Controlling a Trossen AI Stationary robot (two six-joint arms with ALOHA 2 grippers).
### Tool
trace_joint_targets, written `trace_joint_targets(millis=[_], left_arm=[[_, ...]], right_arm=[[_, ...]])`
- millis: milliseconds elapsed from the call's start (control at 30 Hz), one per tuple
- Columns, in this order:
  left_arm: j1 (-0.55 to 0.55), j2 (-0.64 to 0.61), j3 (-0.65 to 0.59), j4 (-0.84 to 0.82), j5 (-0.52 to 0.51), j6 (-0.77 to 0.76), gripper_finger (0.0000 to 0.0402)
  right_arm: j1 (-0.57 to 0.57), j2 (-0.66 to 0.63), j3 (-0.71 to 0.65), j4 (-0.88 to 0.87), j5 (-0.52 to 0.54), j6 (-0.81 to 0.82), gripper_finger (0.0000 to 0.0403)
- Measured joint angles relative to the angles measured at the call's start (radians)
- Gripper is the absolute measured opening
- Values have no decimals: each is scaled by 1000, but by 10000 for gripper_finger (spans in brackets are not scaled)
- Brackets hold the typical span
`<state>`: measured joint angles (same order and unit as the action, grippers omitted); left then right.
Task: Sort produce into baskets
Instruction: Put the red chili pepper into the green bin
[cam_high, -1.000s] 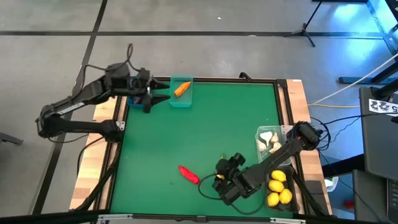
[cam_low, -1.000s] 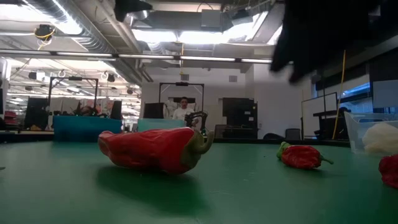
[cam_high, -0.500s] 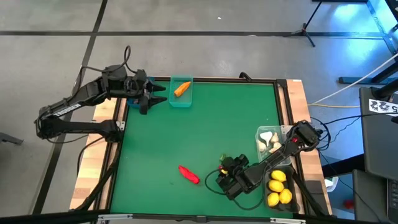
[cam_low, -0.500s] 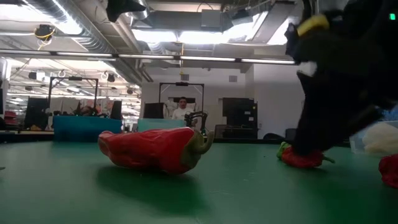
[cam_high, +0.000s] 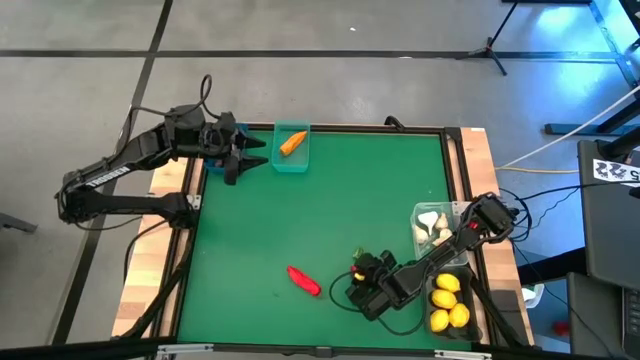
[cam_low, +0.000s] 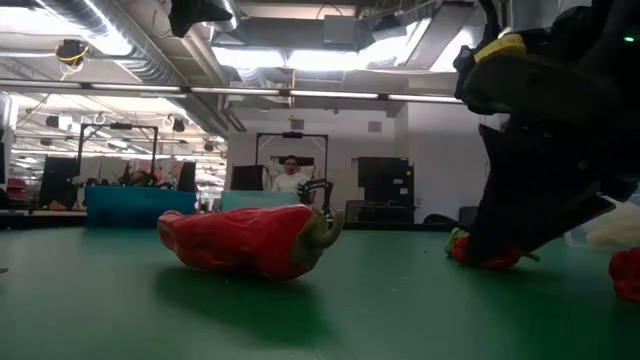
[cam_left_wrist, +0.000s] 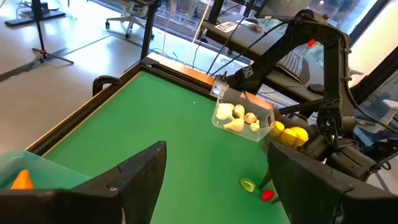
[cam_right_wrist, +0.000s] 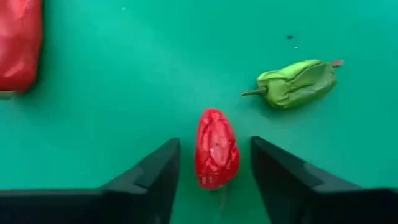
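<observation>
My right gripper (cam_right_wrist: 214, 177) is open and low over the green table near its near edge (cam_high: 360, 292). Its two fingers stand on either side of a small red chili (cam_right_wrist: 216, 148) that lies on the table, with a gap on each side. The gripper partly hides this chili in the low view (cam_low: 462, 250). A green pepper (cam_right_wrist: 297, 82) lies just beyond it. A bigger red chili (cam_high: 304, 280) lies toward the table's left. My left gripper (cam_high: 248, 155) is open and empty beside the teal bin (cam_high: 292, 160), which holds an orange carrot (cam_high: 291, 144).
A clear bin with garlic bulbs (cam_high: 432, 225) and a dark bin with lemons (cam_high: 448, 300) stand at the right edge, beside my right arm. A blue bin (cam_low: 140, 205) stands at the far left. A person stands in the room behind (cam_low: 292, 172). Bare green table lies in the middle (cam_high: 340, 200).
My right gripper has come down to the table and now stands around the small red chili, which has stayed where it was. The gripper's dark body now hides part of the chili and of the clear bin in the low view.
</observation>
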<state>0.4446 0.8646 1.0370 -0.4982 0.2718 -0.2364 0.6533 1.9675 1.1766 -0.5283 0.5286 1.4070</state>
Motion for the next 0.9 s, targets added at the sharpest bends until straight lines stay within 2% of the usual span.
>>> trace_joint_targets(millis=[233,367,467,600,733,900], left_arm=[[0,0,0,0,0,7,276],[0,0,0,-6,0,7,276],[0,0,0,-29,0,8,276],[0,0,0,-51,0,8,276],[0,0,0,-50,0,8,276],[0,-2,0,-45,0,11,276]], right_arm=[[0,0,3,11,-11,30,86],[0,0,4,31,-24,34,42],[0,0,4,63,-26,34,32],[0,0,26,67,-30,30,40],[-8,0,70,45,10,17,43],[-76,0,164,28,23,-109,41]])
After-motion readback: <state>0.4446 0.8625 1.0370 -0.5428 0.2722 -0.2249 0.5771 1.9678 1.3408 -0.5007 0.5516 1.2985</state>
